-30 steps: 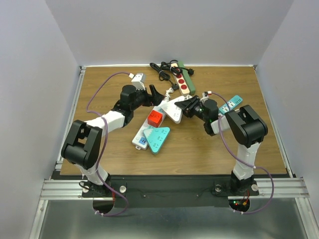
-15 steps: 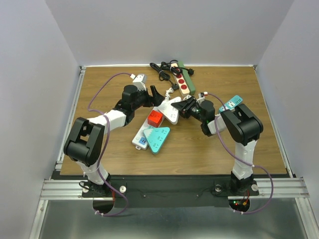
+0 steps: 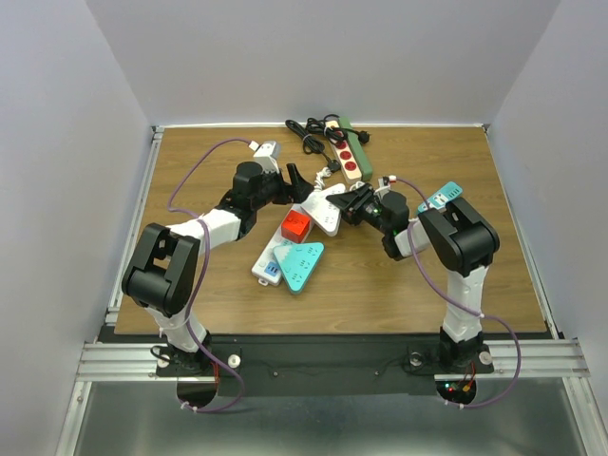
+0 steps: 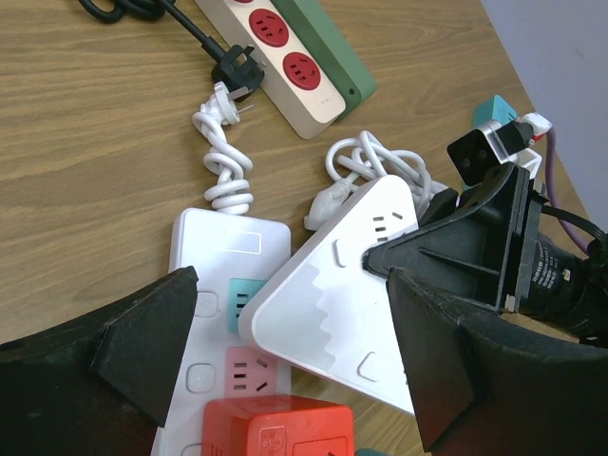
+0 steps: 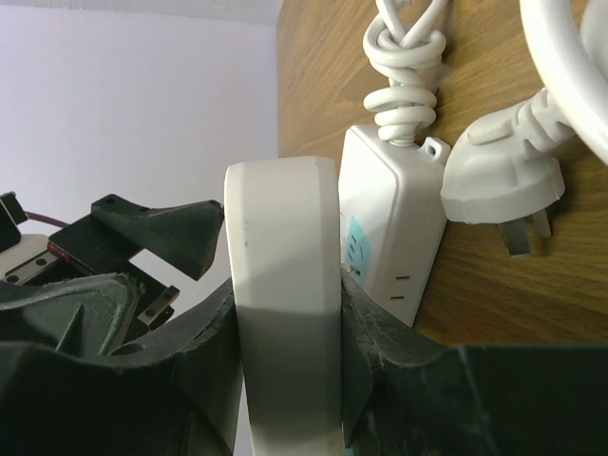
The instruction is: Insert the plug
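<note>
Closest to the arm bases, a teal triangular power strip (image 3: 302, 265) lies flat on the wooden table (image 3: 415, 288), touching the near end of a long white power strip (image 3: 270, 256). A red cube adapter (image 3: 295, 225) sits on that strip, farther up.

Beyond it, the right gripper (image 3: 353, 203) is clamped on a white triangular power strip (image 4: 351, 285). Its fingers (image 5: 366, 328) press both flat faces near one corner, and the slab is tilted across the white strip's far end. The left gripper (image 4: 290, 294) hangs above the same spot with its jaws spread wide and nothing between them.

Just beside the triangle lies a white plug (image 5: 496, 190), unplugged, flat on the wood and attached to a loose bundle of white cable (image 4: 375, 160). A second, twisted white cord (image 4: 226, 161) runs from the white strip's end.

Farthest back, a beige strip with red sockets (image 4: 285, 57) lies against a green strip (image 4: 334, 59), with a black plug (image 4: 237, 68) beside them.
</note>
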You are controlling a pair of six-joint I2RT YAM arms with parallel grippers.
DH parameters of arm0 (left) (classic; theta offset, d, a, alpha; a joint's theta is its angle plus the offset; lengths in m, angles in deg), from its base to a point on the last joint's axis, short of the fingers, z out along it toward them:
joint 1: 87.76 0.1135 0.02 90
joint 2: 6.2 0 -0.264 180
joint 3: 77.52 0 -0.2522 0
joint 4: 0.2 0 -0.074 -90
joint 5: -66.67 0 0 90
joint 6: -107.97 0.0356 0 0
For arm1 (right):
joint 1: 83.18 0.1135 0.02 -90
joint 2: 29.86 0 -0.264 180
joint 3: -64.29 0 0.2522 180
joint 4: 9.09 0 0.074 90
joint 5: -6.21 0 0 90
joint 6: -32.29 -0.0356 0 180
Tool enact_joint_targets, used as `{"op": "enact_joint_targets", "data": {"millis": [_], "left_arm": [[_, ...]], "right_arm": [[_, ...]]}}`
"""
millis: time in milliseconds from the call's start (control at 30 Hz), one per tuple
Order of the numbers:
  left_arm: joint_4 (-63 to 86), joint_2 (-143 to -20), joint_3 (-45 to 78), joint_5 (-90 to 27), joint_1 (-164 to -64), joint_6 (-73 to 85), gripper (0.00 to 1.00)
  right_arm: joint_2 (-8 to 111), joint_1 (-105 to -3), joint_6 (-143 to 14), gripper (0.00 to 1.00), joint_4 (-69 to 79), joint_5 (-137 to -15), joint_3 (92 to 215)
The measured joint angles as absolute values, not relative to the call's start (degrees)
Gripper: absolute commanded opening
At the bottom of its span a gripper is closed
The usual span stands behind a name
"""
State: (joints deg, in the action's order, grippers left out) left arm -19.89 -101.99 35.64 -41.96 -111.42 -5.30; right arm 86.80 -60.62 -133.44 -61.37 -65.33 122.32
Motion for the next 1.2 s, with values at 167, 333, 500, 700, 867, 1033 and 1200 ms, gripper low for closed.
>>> {"op": "enact_joint_targets", "data": {"millis": [167,333,500,700,867,1033,1200], "left_arm": [[-19.58,-101.99,35.64,-41.96,-111.44,-5.12,0.91],[-19.54,-101.99,35.64,-41.96,-111.44,-4.99,0.91],[-19.34,-101.99,35.64,-41.96,-111.44,-4.86,0.91],[-17.42,-102.82,33.98,-41.02,-112.29,-3.59,0.89],[-15.52,-105.5,30.92,-39.69,-114.74,-1.69,0.87],[-12.37,-105.9,30.86,-38.88,-115.51,0.26,0.83],[-10.77,-105.9,30.86,-37.52,-115.51,1.52,0.79]], "right_arm": [[88.11,-60.62,-133.44,0.0,-61.52,-66.03,123.99],[88.52,-60.62,-133.39,0.0,-61.78,-66.49,124.23],[88.68,-60.62,-133.42,0.0,-61.98,-66.65,124.23],[88.79,-60.62,-133.53,0.0,-62.35,-67.02,124.09],[89.09,-60.59,-133.7,0.0,-63.14,-67.78,123.24],[88.92,-60.49,-133.9,0.0,-64.43,-69.25,121.62],[87.78,-60.22,-133.61,0.0,-63.84,-70.36,120.68]]}}
